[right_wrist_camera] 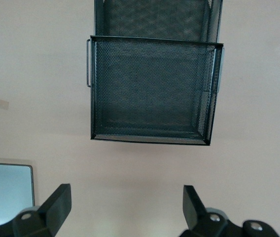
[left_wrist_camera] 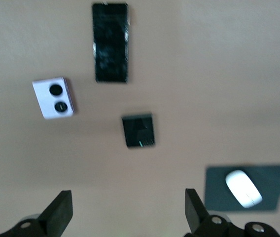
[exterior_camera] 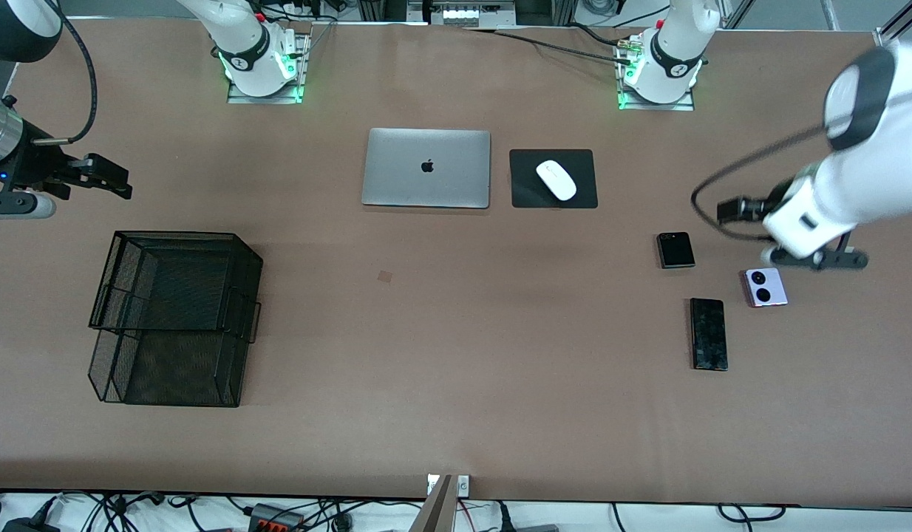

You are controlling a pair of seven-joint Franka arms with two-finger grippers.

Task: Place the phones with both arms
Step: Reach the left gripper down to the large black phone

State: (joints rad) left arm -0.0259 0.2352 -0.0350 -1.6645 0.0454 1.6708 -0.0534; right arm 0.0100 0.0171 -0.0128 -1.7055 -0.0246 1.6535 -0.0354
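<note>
Phones all lie untouched at the left arm's end of the brown worktop point(exterior_camera: 456, 414): slim glossy black slab phone point(exterior_camera: 708, 333), squarish black folded phone point(exterior_camera: 675, 250), lilac-white phone with two black circles point(exterior_camera: 766, 287). The left gripper point(left_wrist_camera: 125, 210) hovers over them, fingers spread and empty; the right gripper point(right_wrist_camera: 125, 207) waits near the black wire-mesh tiered tray point(exterior_camera: 175, 314), fingers likewise spread. First pick not begun; next, the left arm should descend onto one phone.

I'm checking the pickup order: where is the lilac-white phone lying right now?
In the front view the lilac-white phone lies flat on the table toward the left arm's end, beside the slim black phone, just below the left hand.
</note>
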